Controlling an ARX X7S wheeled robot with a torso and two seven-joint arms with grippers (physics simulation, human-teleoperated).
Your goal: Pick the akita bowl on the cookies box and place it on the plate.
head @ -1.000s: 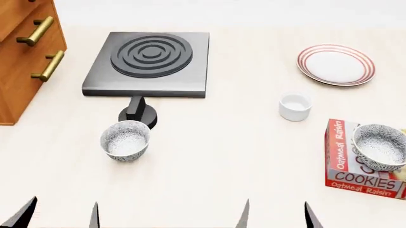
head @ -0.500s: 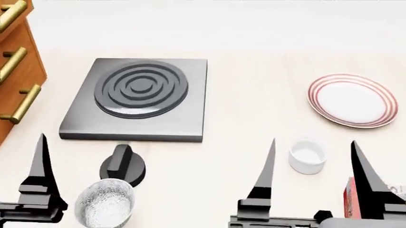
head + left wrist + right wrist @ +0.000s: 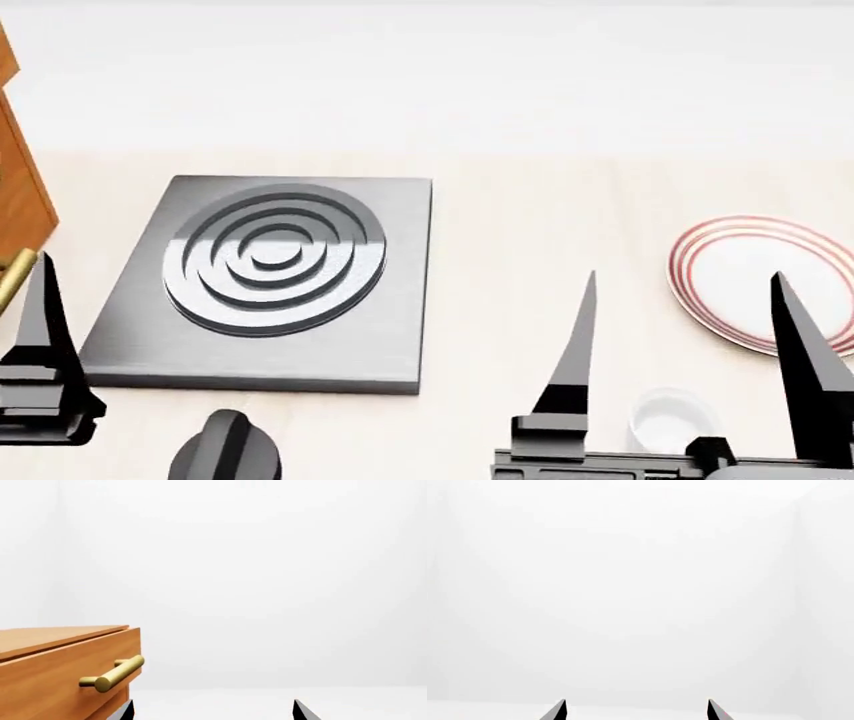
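Akita bowl: outside every current view, as is the cookies box; position not determinable. Plate [image 3: 761, 285], white with red rings: lying at right edge of head view, partly hidden behind one finger of right gripper [image 3: 687, 360]. Right gripper: low right of head view, empty, jaws wide apart. Small white ramekin [image 3: 667, 418]: standing between those jaws in the picture, below the plate. Left gripper [image 3: 212, 711]: only one finger visible at left edge of head view; both tips visible in left wrist view, spread apart, holding nothing. Grey burner plate [image 3: 267, 275]: centre left on pale worktop [image 3: 534, 230], black knob [image 3: 227, 455] just below. Wooden drawer unit [image 3: 60, 670] with brass handle [image 3: 113, 674]: visible in left wrist view.
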